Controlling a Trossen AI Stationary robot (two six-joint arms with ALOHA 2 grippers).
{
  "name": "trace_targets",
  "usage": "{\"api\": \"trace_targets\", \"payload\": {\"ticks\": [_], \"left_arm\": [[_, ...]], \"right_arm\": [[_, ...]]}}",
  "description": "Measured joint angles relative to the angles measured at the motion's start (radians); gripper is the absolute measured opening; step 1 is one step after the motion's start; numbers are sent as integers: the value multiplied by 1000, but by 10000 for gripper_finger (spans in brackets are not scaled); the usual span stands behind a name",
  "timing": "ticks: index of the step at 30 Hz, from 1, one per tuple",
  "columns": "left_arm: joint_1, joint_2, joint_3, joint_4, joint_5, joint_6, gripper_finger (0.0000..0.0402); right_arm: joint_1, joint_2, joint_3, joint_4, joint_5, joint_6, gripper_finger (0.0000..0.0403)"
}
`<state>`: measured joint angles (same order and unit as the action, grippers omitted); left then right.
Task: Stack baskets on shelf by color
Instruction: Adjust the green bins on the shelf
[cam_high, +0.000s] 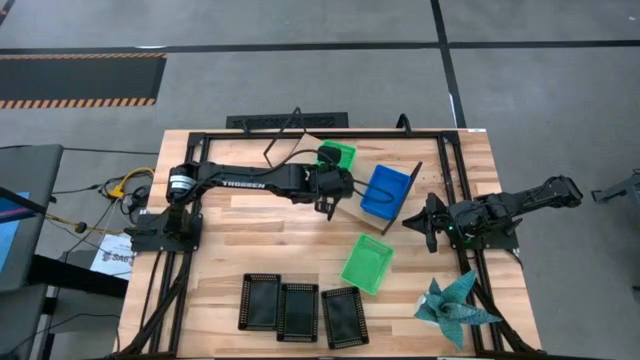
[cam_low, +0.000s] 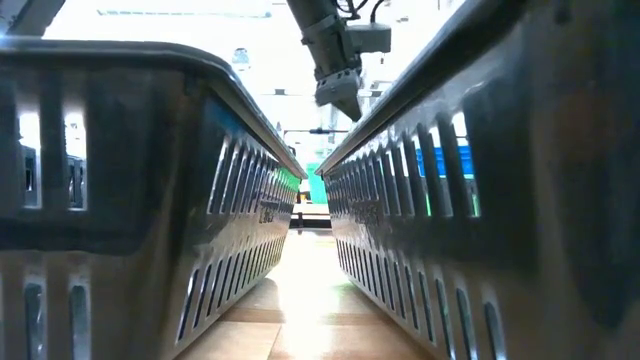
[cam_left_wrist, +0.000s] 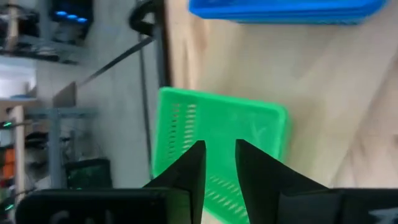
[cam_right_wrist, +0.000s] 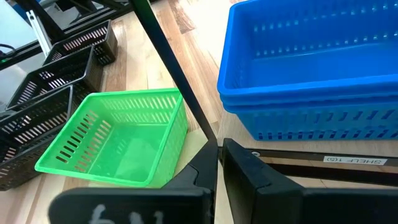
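My left gripper (cam_high: 330, 195) (cam_left_wrist: 219, 149) hangs open in the air above a bright green basket (cam_high: 338, 156) (cam_left_wrist: 217, 134), touching nothing; the low view shows it high up (cam_low: 335, 88). Beside that basket a stack of blue baskets (cam_high: 386, 190) (cam_right_wrist: 311, 81) rests by its bottom on the light wooden shelf (cam_right_wrist: 292, 163). Another green basket (cam_high: 367, 263) (cam_right_wrist: 118, 140) sits upright on the tabletop. Three black baskets (cam_high: 297, 310) stand in a row near the table's near edge. My right gripper (cam_high: 415, 222) (cam_right_wrist: 219, 155) waits slightly open at the shelf's right end.
A teal spiky star-shaped object (cam_high: 455, 305) lies near the table's near right corner. The shelf's thin black wire end frame (cam_right_wrist: 174, 74) stands between the blue stack and the loose green basket. Black baskets (cam_low: 120, 200) crowd the low view on both sides.
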<state>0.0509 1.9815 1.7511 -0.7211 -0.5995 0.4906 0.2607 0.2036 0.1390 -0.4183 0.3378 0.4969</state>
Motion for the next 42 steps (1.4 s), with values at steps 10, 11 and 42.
{"api": "trace_targets", "payload": {"ticks": [10, 11, 42], "left_arm": [[84, 49, 10, 94, 49, -185, 26], [96, 60, 10, 95, 87, -192, 15], [118, 149, 9, 156, 589, -246, 0]], "right_arm": [[1, 0, 0, 0, 0, 1, 50], [1, 0, 0, 1, 0, 1, 50], [2, 6, 0, 0, 0, 1, 50]]}}
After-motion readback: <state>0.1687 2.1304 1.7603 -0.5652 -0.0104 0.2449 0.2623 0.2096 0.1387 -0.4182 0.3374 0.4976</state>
